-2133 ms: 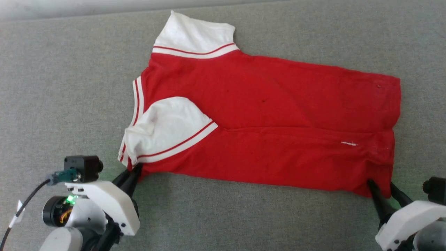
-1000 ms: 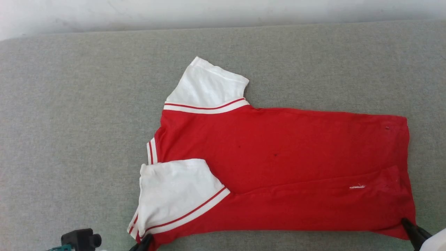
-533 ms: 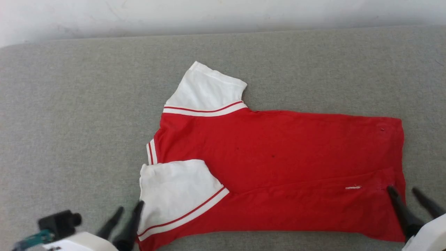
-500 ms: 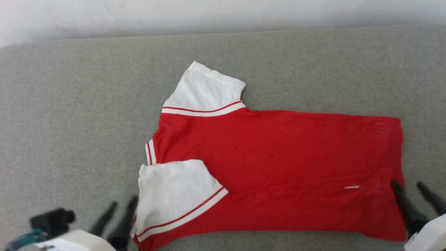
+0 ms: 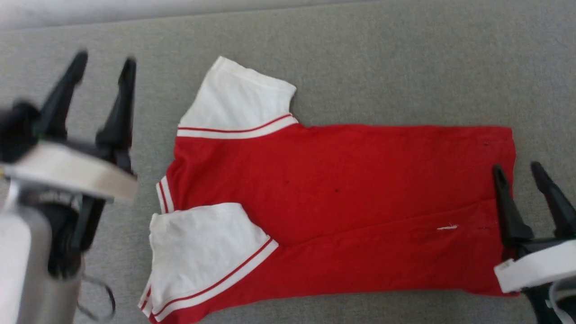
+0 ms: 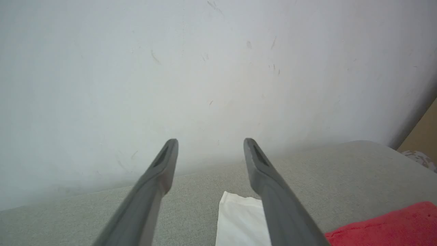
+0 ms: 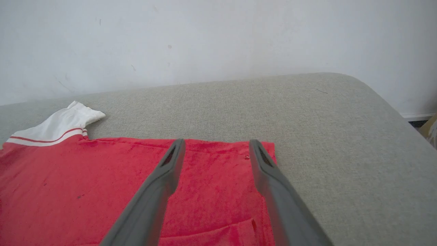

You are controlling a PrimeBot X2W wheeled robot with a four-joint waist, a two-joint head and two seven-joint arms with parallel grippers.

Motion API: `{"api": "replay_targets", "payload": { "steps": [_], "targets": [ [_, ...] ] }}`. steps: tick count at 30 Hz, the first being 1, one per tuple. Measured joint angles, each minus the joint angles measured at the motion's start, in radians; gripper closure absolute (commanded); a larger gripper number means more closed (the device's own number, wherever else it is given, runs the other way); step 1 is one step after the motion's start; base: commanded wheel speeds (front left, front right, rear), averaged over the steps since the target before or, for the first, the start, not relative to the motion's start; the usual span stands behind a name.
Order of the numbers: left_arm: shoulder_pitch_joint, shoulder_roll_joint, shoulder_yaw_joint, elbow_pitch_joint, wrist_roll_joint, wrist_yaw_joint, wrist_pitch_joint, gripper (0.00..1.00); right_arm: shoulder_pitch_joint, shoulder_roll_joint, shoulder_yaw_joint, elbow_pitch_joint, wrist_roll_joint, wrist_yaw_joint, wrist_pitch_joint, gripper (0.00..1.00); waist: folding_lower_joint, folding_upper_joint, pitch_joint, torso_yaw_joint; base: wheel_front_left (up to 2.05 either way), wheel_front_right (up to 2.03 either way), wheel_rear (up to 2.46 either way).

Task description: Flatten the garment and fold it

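Note:
The red garment (image 5: 342, 202) lies flat on the grey cushion, its near long edge folded over the body. One white sleeve (image 5: 236, 101) points to the far side and the other white sleeve (image 5: 202, 252) lies folded onto the red body. No lettering shows. My left gripper (image 5: 105, 63) is raised and open, left of the garment and clear of it. My right gripper (image 5: 517, 168) hovers open over the hem (image 7: 269, 184) at the right end, empty. The far sleeve (image 6: 240, 218) and a red strip (image 6: 385, 223) appear below my left fingers.
The grey cushion (image 5: 382, 58) stretches past the garment on all sides and ends at a white wall (image 7: 218, 37). Its rounded right edge (image 7: 385, 106) drops off beyond the hem. A tan object (image 6: 423, 136) stands past the cushion's end.
Both grippers let go of the garment's near corners, opened and rose; the left has lifted high and to the left. The near edge now lies folded over. The camera also shifted.

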Motion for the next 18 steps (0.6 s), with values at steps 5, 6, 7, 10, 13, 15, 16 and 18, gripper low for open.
{"api": "replay_targets", "payload": {
  "steps": [5,6,7,10,13,15,16,18],
  "targets": [
    [-0.265,0.021,-0.105,0.14,0.014,-0.084,0.131,0.0,-0.053,0.002,0.051,0.052,-0.005,0.0,-0.035,0.0,0.0001,0.0,0.063,-0.027,0.0,0.0,0.0],
    [-0.301,0.024,-0.124,0.174,0.013,-0.096,0.17,0.0,-0.062,0.002,0.057,0.062,-0.006,0.0,-0.041,0.0,0.0002,0.0,0.075,-0.033,0.0,0.0,0.0],
    [-0.334,0.028,-0.145,0.205,0.014,-0.105,0.211,0.0,-0.068,0.002,0.062,0.071,-0.006,0.0,-0.047,0.0,0.0002,-0.0001,0.088,-0.038,0.0,0.0,0.0],
    [-0.41,0.034,-0.19,0.278,0.008,-0.128,0.3,0.0,-0.089,0.002,0.08,0.096,-0.007,0.0,-0.063,0.0,0.0002,-0.0001,0.124,-0.056,0.0,0.0,0.0],
    [-0.46,0.039,-0.225,0.336,-0.002,-0.144,0.368,0.0,-0.107,0.0,0.096,0.118,-0.007,0.0,-0.075,0.0,0.0001,0.0,0.156,-0.075,0.0,0.0,0.0],
    [-0.476,0.047,-0.237,0.37,-0.008,-0.151,0.404,0.0,-0.119,0.001,0.11,0.131,-0.007,0.0,-0.082,0.0,0.0001,0.0,0.174,-0.089,0.0,0.0,0.0],
    [-0.482,0.051,-0.242,0.384,-0.012,-0.152,0.42,0.0,-0.125,0.001,0.114,0.136,-0.006,0.0,-0.085,0.0,0.0,0.0,0.182,-0.096,0.0,0.0,0.0],
    [-0.492,0.062,-0.25,0.407,-0.014,-0.153,0.453,0.0,-0.137,0.001,0.122,0.145,-0.005,0.0,-0.091,0.0,-0.0001,0.0,0.198,-0.11,0.0,0.0,0.0]
  ]
}}
